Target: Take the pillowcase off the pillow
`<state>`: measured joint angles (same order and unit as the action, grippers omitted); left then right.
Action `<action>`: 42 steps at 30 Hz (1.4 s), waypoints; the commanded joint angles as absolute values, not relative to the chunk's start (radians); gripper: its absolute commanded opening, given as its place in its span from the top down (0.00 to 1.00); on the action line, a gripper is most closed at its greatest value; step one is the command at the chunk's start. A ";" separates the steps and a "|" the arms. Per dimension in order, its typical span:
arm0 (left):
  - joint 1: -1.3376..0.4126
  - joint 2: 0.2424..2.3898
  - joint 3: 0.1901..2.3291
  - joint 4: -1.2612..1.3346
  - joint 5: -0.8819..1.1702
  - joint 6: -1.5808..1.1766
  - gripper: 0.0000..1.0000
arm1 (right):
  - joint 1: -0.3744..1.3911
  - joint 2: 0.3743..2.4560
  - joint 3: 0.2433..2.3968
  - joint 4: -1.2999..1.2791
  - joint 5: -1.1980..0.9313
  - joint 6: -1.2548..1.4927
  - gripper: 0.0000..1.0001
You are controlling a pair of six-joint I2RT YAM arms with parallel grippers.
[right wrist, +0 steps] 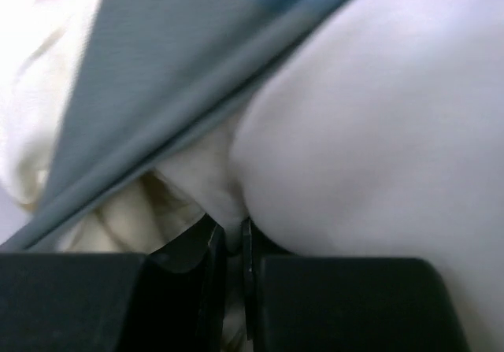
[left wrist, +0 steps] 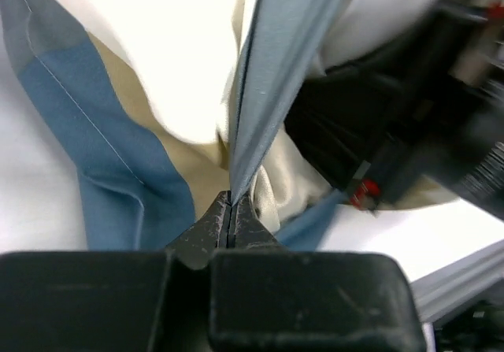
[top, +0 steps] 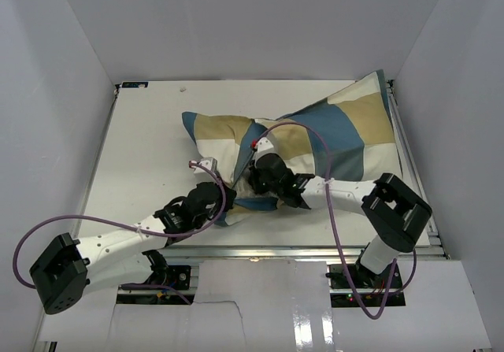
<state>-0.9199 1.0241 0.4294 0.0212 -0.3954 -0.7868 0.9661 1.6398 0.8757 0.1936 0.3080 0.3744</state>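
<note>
Pillowcase (top: 315,131) in blue, tan and cream blocks lies crumpled across the white bench (top: 150,147), reaching its far right corner. At its near open end, the left jaws are pinched tight on a blue edge. The right jaws, nearly closed, grip white pillow (right wrist: 378,116) fabric just beside it.

Surface: white table (top: 150,155), bare all along its left side.
Lying on it: the pillowcase (top: 339,127), plump and rumpled, slanting from the middle to the far right corner.
</note>
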 commanded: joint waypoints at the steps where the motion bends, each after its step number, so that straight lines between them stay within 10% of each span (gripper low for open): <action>1: -0.922 0.944 0.459 -0.130 -0.432 -0.776 1.00 | 0.806 1.599 0.874 0.104 0.391 0.357 0.92; 42: -0.815 1.249 0.382 0.038 -0.457 -0.827 1.00 | 0.492 1.262 1.377 -0.293 0.181 0.130 0.92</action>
